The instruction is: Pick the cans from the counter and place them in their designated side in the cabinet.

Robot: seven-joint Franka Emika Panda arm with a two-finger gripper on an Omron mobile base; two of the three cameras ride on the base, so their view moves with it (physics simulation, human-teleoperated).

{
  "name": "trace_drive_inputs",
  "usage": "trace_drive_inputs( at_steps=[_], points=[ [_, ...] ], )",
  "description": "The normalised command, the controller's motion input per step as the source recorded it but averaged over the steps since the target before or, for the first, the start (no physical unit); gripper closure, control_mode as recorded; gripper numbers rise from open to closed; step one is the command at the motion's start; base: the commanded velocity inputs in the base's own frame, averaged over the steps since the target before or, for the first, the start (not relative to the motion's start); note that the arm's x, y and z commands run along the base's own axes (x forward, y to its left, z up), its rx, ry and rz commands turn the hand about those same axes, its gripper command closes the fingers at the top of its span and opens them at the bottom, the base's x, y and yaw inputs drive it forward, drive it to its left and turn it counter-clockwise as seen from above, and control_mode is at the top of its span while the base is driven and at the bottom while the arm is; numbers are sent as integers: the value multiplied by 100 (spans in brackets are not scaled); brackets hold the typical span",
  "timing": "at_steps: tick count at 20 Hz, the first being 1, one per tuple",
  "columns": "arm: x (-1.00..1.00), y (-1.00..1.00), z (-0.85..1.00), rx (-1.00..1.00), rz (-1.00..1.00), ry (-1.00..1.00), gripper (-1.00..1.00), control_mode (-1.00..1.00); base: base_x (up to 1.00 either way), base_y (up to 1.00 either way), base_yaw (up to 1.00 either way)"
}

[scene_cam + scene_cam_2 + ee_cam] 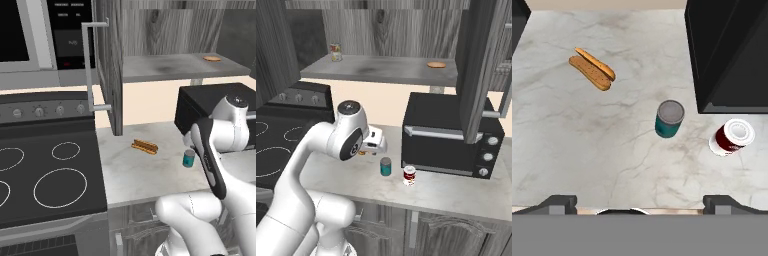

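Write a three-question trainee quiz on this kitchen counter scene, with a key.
1. True or false: the gripper is shut on the teal can.
2. Which lies nearest the black oven on the counter? A) the hot dog B) the red can C) the teal can
3. Fill in: a third can already stands on the cabinet ____.

Key
1. False: its fingers are spread wide above the counter, and both cans stand free.
2. B
3. shelf
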Motion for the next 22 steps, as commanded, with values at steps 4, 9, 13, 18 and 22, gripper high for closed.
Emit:
trace_drive_inputs(
  at_steps=[4, 9, 13, 18, 22],
  points=[
    [0, -10, -18, 0, 0, 0, -100, -100, 0, 0, 0],
    [0, -11, -17, 0, 0, 0, -100, -100, 0, 0, 0],
    [6, -10, -14, 0, 0, 0, -100, -100, 0, 0, 0],
    [9, -7, -12, 0, 0, 0, -100, -100, 0, 0, 0],
    [12, -5, -10, 0, 0, 0, -100, -100, 0, 0, 0]
  ],
)
